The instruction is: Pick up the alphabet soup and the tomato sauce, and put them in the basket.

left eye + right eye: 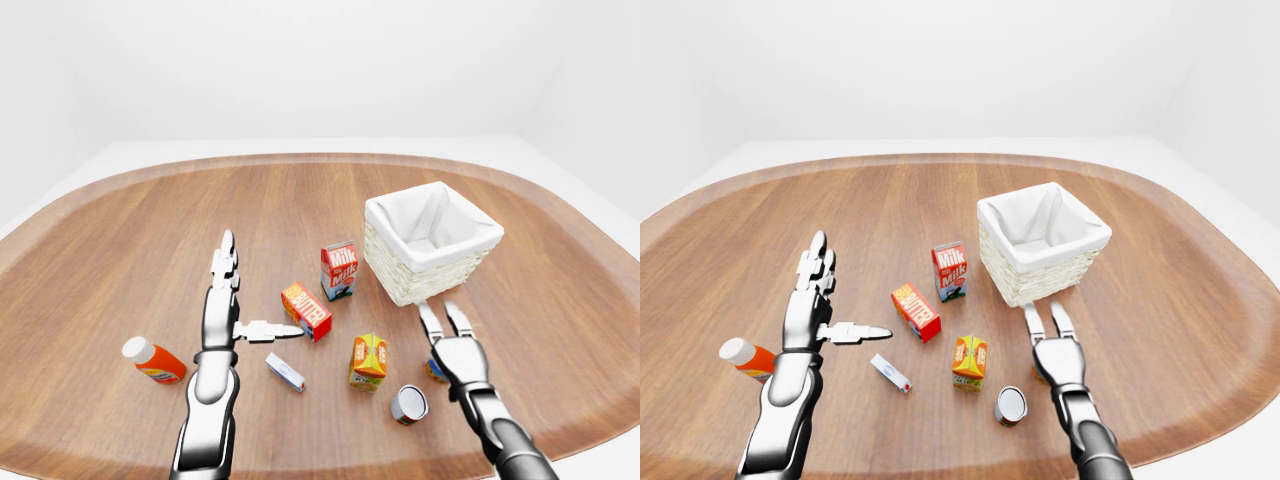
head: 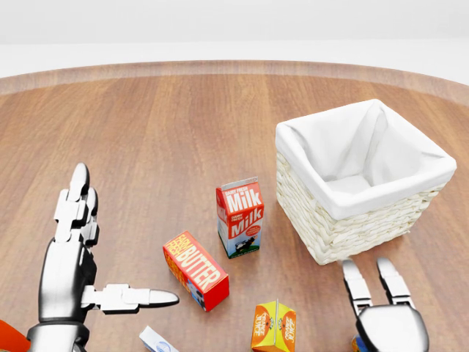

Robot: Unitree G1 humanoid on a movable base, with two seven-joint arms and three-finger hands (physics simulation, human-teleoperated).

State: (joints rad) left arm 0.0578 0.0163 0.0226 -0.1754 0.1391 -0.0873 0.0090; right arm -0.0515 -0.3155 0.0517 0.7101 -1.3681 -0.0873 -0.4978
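Observation:
A can (image 1: pixel 409 404) lies on its side near the bottom of the left-eye view, its grey end towards me. A second can (image 1: pixel 434 371) is mostly hidden under my right hand; I cannot read either label. My right hand (image 1: pixel 438 312) is open, fingers pointing up the view towards the white-lined wicker basket (image 1: pixel 410 275), just short of it. My left hand (image 1: pixel 255 290) is open and empty, fingers straight, thumb pointing right towards the butter box.
A milk carton (image 1: pixel 339 270) stands left of the basket. A red butter box (image 1: pixel 307 310), an orange juice carton (image 1: pixel 368 362) and a small white box (image 1: pixel 285 372) lie between my hands. An orange bottle (image 1: pixel 153 361) lies at lower left. The wooden table (image 1: pixel 120 250) is rectangular.

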